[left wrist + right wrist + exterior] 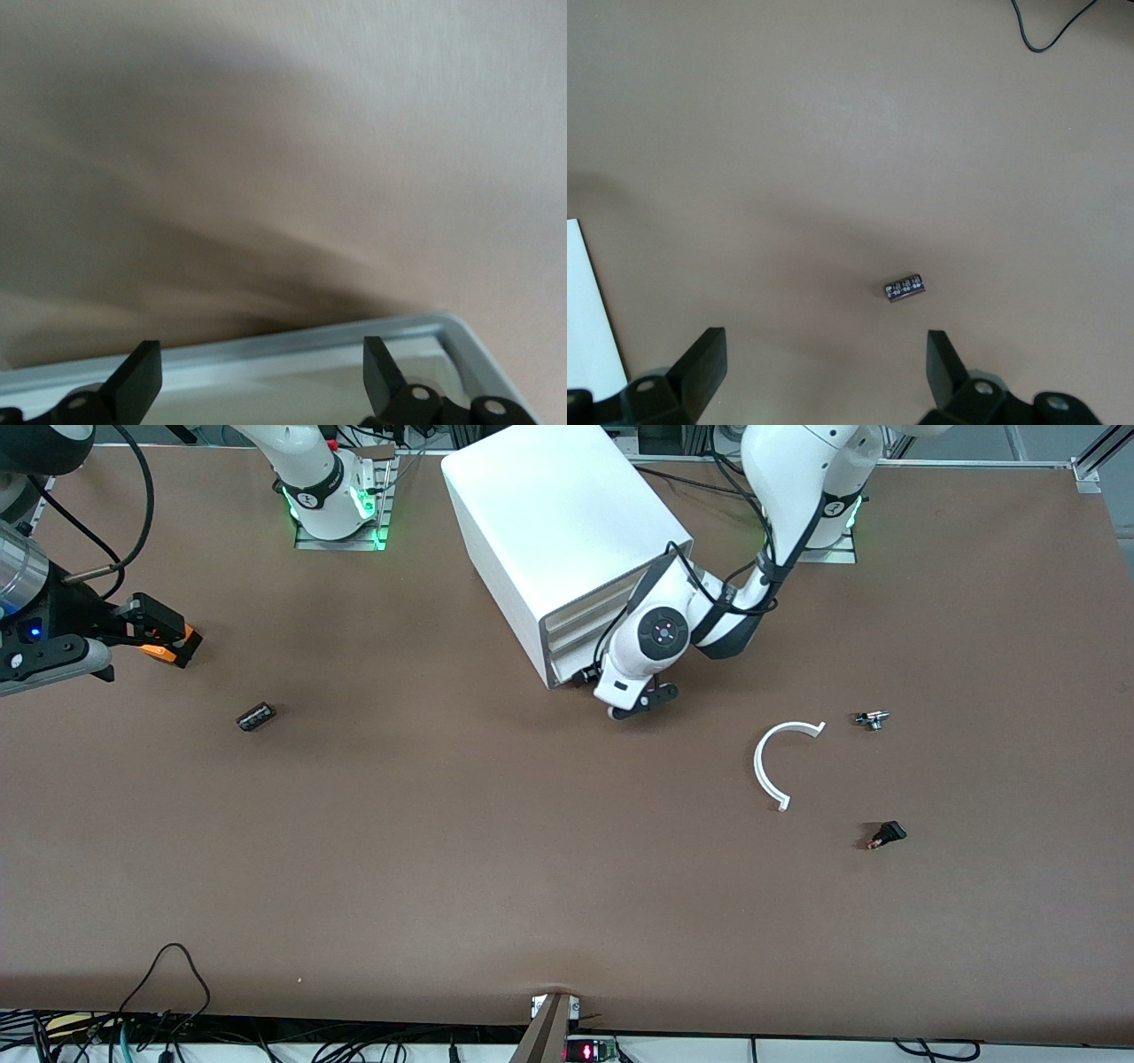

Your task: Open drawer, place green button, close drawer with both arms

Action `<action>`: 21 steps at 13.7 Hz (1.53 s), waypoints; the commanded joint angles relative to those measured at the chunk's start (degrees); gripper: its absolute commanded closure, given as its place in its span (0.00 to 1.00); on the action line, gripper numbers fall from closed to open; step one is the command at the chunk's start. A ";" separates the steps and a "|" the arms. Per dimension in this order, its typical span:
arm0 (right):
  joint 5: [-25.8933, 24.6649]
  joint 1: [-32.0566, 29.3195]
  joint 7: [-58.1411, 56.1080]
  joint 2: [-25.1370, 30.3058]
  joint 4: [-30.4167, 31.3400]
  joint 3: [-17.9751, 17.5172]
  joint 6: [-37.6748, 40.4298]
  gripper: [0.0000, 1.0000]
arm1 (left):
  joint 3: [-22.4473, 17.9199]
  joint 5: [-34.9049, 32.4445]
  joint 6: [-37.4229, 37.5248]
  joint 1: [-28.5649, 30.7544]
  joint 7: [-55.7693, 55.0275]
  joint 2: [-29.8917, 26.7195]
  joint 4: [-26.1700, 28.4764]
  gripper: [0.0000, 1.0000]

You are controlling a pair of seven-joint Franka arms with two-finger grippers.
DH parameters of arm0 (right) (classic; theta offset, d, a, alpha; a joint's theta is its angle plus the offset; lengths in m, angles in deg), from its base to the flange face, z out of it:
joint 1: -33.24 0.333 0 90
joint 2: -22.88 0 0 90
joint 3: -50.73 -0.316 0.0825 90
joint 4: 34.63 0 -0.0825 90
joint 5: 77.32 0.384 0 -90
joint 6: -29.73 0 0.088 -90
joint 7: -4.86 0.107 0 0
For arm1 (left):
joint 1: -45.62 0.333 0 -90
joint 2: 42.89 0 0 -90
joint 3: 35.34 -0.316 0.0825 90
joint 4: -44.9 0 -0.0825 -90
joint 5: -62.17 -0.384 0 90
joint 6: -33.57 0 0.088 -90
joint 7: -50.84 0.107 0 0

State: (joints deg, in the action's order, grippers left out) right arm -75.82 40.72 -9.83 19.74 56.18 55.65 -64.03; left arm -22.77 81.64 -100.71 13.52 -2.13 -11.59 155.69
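While drawer stays shut: step in hand is the opening; nothing pulled out yet, all four trays flush in the cabinet [549,522] front.

Left gripper [640,701]: down at the cabinet's front, low, at the level of the drawer [571,676]; fingers [137,376] spread as wide as they go, nothing held.

Left wrist view: a white rim edge runs just ahead of the fingertips; probably the bottom tray's lip, but the blur leaves that unsure. No contact confirmed.

Right gripper [164,638]: hanging over the table toward the right arm's end, waiting; fingers [700,367] wide open, empty. Small black cylinder [904,288] lies on the table ahead of and between the fingertips, well apart from them.

Button [873,719]: my best reading is the small piece on the table toward the left arm's end, beside one tip of the white curved strip [775,762]; too small to make out the cap. Well clear of both sets of fingers.

Other bits: small black part with an orange end [886,835], nearer the front camera than the button.

Next move calls for: left fingers to catch the bottom tray's lip, not the tray above, then a straight pull outward from the cabinet front.

Risk: trays are shallow and stacked close; a slightly high approach would take the wrong one.
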 commanded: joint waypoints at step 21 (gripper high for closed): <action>0.08 -0.54 0.19 -0.02 -0.90 -0.61 0.94 0.00 | -5.80 -0.64 11.12 18.98 24.21 -12.48 -1.19 0.00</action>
State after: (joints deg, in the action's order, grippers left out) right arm -75.81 40.72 -9.82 19.74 56.17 55.62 -64.02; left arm -28.24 81.56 -93.51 29.44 16.52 -20.86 153.63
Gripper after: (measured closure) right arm 0.000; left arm 0.000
